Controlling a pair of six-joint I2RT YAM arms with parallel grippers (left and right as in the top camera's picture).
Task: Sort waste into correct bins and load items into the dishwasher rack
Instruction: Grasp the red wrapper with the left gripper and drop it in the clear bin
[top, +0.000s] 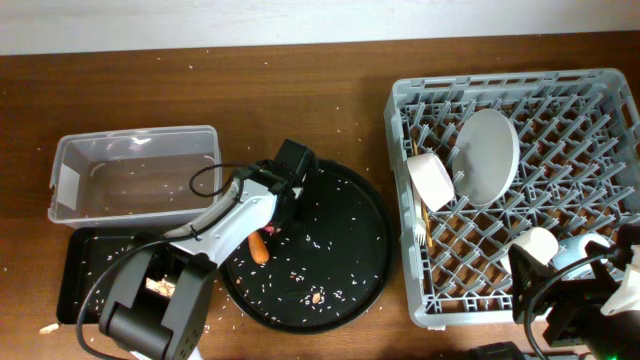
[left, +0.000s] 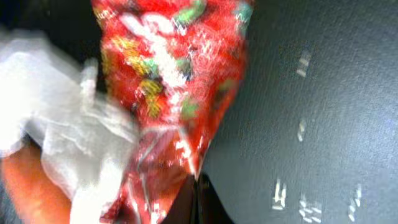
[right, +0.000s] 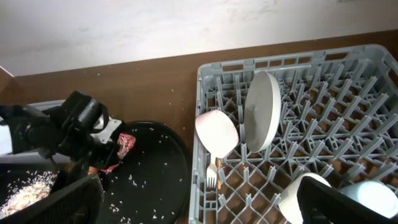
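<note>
Now overhead, left arm: it reaches from its base at the near-left corner, with the forearm slanted up and right across the shallow black tray (top: 85, 265). The left gripper (top: 284, 208) hangs low over the left rim of the round black tray (top: 340, 210).
Overhead, waste: a bit of red wrapper (top: 272, 230) shows under the wrist. The carrot (top: 260, 246) lies just beside it on the round tray. Loose rice (top: 300, 272) speckles that tray, and food scraps (top: 156, 286) sit in the shallow black tray.
Overhead, bins: the clear tub (top: 130, 175) lies just behind the shallow black tray.
Overhead, dishwasher rack (top: 590, 140): the plate (top: 487, 155) stands on edge, with the white bowl (top: 432, 178) tilted at its left. The white cup (top: 540, 243) and the blue-lined cup (top: 576, 250) stand side by side near the front wall.
Overhead, right arm: it is folded low at the near-right corner. The right gripper (top: 527, 272) is over the rack's front edge beside the white cup, and its jaws are wide open.
Left wrist, grip: this view is blurred. The wrapper fills the centre, with the tissue (left: 68, 137) bunched against its left and the carrot below that. Dark fingertips (left: 191, 202) meet in a narrow seam, pinching the wrapper's lower point.
Right wrist, rack: the white utensil (right: 211, 175) lies beneath the bowl.
Right wrist, far side: the wrapper dangles at the left gripper's tip above the round tray.
Right wrist, own claw: two dark fingers show, spread wide open.
</note>
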